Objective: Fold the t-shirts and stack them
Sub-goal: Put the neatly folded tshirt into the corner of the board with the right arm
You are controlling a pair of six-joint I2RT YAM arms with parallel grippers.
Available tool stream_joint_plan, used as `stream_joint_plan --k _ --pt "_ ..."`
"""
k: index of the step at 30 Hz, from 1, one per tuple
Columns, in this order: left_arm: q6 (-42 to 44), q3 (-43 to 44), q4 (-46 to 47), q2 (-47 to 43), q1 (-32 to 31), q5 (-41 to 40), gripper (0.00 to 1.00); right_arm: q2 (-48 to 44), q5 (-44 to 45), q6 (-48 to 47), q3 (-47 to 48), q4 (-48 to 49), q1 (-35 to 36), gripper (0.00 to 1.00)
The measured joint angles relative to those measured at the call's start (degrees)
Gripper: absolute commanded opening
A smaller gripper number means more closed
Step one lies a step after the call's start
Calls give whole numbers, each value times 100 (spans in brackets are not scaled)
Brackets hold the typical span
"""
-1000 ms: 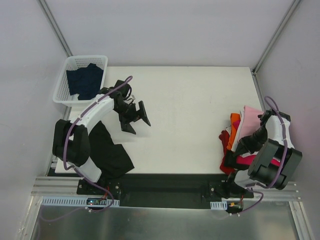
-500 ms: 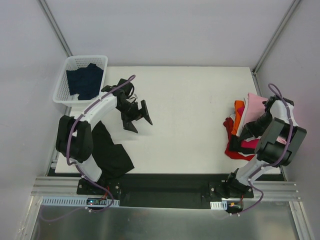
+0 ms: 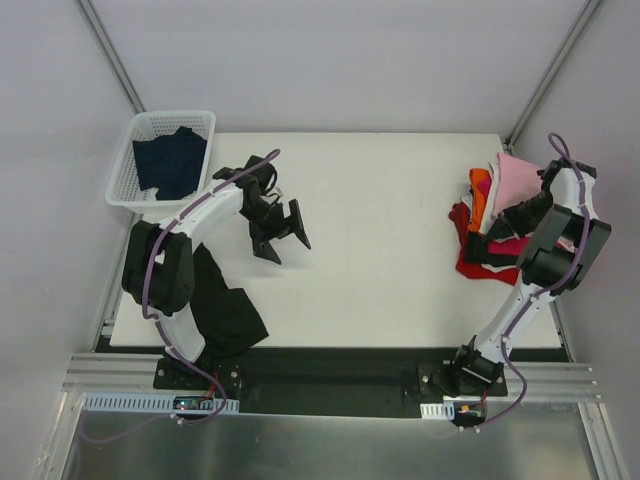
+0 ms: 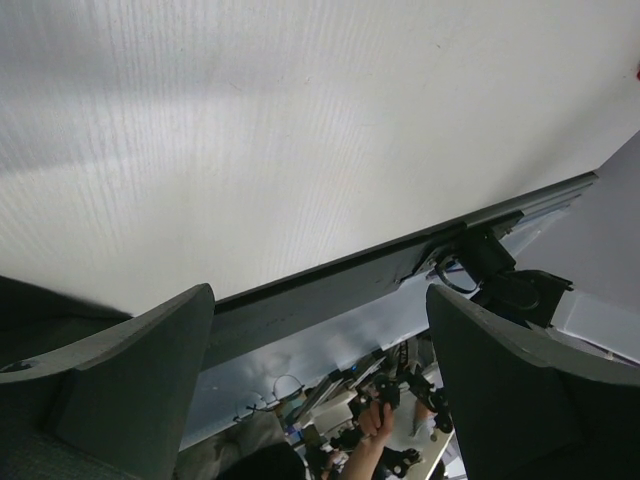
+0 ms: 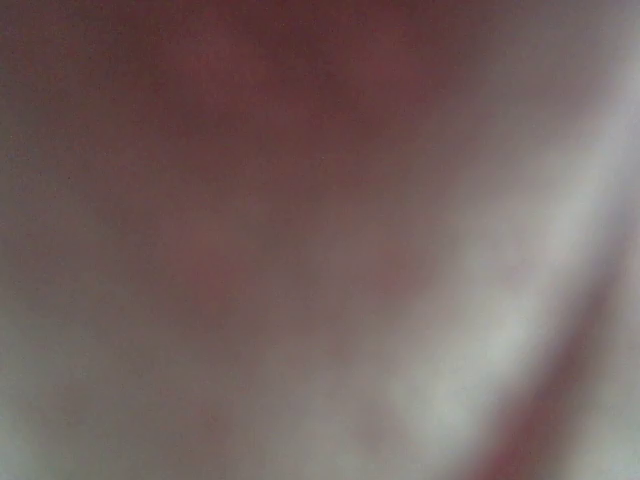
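Right wrist view was all blur, reddish into whitish; nothing resolved. Tips of right tool [image 3: 524,216] were hidden against t-shirt pile [image 3: 490,232]. Left arm [image 3: 165,280] partly covered black t-shirt [image 3: 228,305].

Your right arm [image 3: 568,228] swings away from you and drags the pile of t-shirts [image 3: 481,262] farther back along the right side. Your left gripper [image 3: 283,237] slides out a little too.
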Motion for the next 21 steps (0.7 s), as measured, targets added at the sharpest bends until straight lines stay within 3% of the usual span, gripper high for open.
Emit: stream_joint_plan --k 7,16,19,21 --pt "-2 136 2 142 -109 2 88 863 -431 -326 1296 -153 57 1" --pt "-2 168 4 142 -144 2 88 887 -579 -470 1281 -9 59 1" --pt "0 227 2 153 -149 2 88 815 -612 -529 1163 87 52 7" --pt "-2 293 0 162 -168 0 88 754 -638 -575 1062 177 46 16"
